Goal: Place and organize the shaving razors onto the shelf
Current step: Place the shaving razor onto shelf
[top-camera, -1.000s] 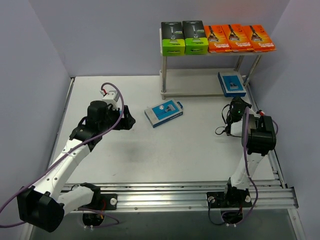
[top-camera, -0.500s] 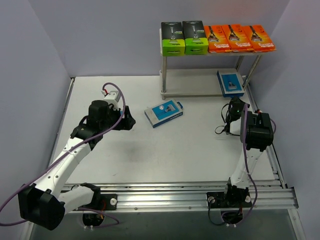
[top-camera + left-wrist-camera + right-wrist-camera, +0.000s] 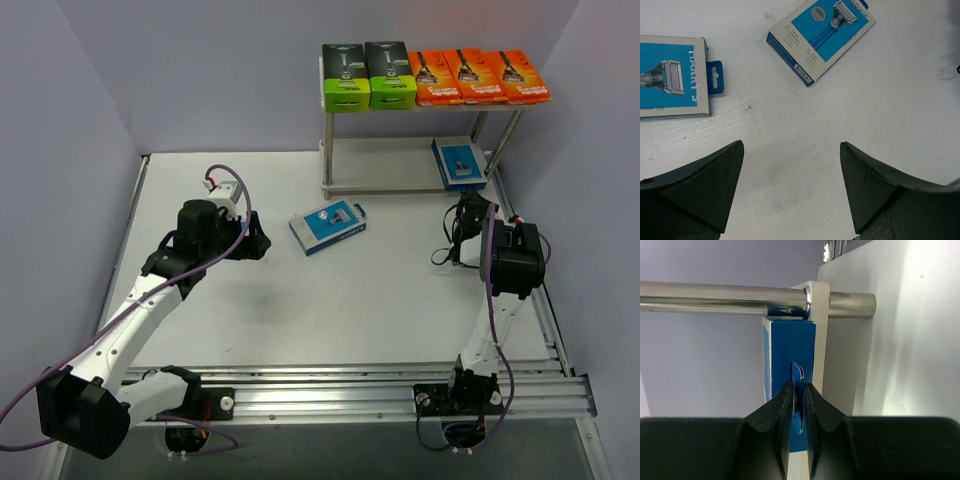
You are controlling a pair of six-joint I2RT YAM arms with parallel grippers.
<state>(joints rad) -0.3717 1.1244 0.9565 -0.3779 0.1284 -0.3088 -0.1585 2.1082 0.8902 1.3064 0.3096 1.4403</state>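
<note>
On the shelf's (image 3: pixel 390 172) top board lie two black and lime-green razor packs (image 3: pixel 367 76) and three orange ones (image 3: pixel 480 76). A light blue pack (image 3: pixel 459 163) lies on the lower board at its right end. My right gripper (image 3: pixel 468 208) is just in front of it. In the right wrist view that gripper (image 3: pixel 799 386) has its jaws closed narrowly on the hang tab of the blue pack (image 3: pixel 790 342), beside the shelf board (image 3: pixel 821 340). My left gripper (image 3: pixel 792 145) is open over bare table. Two more blue packs lie ahead of it, one (image 3: pixel 822 35) upper middle and one (image 3: pixel 667 75) at the left.
A metal shelf post (image 3: pixel 715 297) crosses just beyond the held pack. The blue pack (image 3: pixel 328 225) on the table lies right of the left gripper (image 3: pixel 262 240). Purple walls close in the table on three sides, and a rail (image 3: pixel 560 330) runs along the right edge.
My right gripper has slid the blue pack a little further back and left onto the lower board. The left arm has barely moved.
</note>
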